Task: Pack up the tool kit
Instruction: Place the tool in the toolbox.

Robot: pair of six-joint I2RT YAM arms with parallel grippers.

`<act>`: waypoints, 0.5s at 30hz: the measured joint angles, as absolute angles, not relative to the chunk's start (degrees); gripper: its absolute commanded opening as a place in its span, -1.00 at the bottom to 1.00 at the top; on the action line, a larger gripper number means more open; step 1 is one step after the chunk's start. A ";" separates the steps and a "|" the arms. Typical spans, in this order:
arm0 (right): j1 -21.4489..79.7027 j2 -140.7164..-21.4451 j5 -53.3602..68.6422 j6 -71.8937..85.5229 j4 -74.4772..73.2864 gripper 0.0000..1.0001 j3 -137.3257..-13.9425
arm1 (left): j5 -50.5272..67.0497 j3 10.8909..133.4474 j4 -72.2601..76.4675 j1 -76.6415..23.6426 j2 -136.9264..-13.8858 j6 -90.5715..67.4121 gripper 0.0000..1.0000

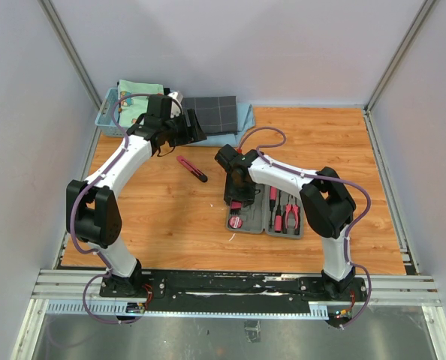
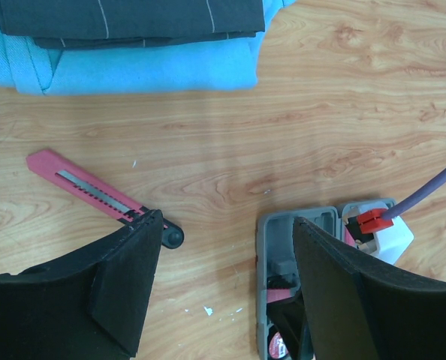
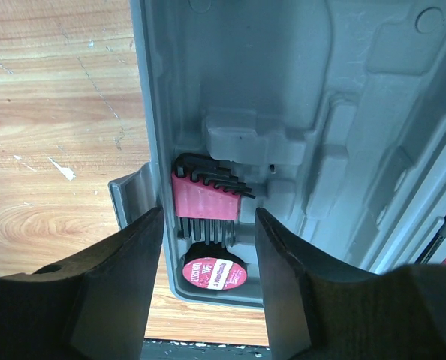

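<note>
While lying open toward the near edge of the table [image 1: 343, 150], nearer the right arm, risks losing 1 piece: hex key set [image 3: 204, 199], possibly not clicked home, liable to tip out on any snag from right gripper [image 3: 208, 217], jaws parted narrowly either side, gripping nothing. Tool kit [image 3: 283, 75]: grey moulded case, 2 halves, round tape [image 3: 214, 274] beside keys, pliers [image 1: 289, 217] opposite. Pink knife [image 2: 88, 187] unpacked, well apart on bare wood. Left gripper [image 2: 227, 221] spread wide, empty, near knife.

knife [image 1: 192, 169] left of case [image 1: 254, 219], cloth [image 1: 214, 112] behind
</note>
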State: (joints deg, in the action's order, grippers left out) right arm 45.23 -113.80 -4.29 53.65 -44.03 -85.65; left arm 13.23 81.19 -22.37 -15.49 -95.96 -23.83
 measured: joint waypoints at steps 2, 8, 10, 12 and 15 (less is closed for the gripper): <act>45.23 -113.78 -4.29 53.43 -44.01 -0.09 -85.67 | 13.23 81.19 -22.37 -15.49 -95.96 -23.83 0.48; 45.23 -113.82 -4.89 52.21 -43.79 -0.49 -85.86 | 13.30 81.19 -22.37 -15.49 -95.96 -23.83 0.48; 45.23 -113.80 -5.17 51.99 -44.03 -0.55 -85.86 | 13.39 81.19 -22.37 -15.49 -95.96 -23.86 0.48; 45.23 -113.80 -5.39 51.79 -44.23 -0.60 -85.86 | 13.41 81.19 -22.37 -15.49 -95.96 -23.83 0.48; 45.23 -113.80 -5.63 51.40 -44.47 -0.65 -85.86 | 13.41 81.19 -22.37 -15.49 -95.96 -23.86 0.48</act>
State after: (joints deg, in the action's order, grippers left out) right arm 45.23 -113.80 -5.63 51.40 -44.47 -85.86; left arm 13.41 81.19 -22.37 -15.49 -95.96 -23.86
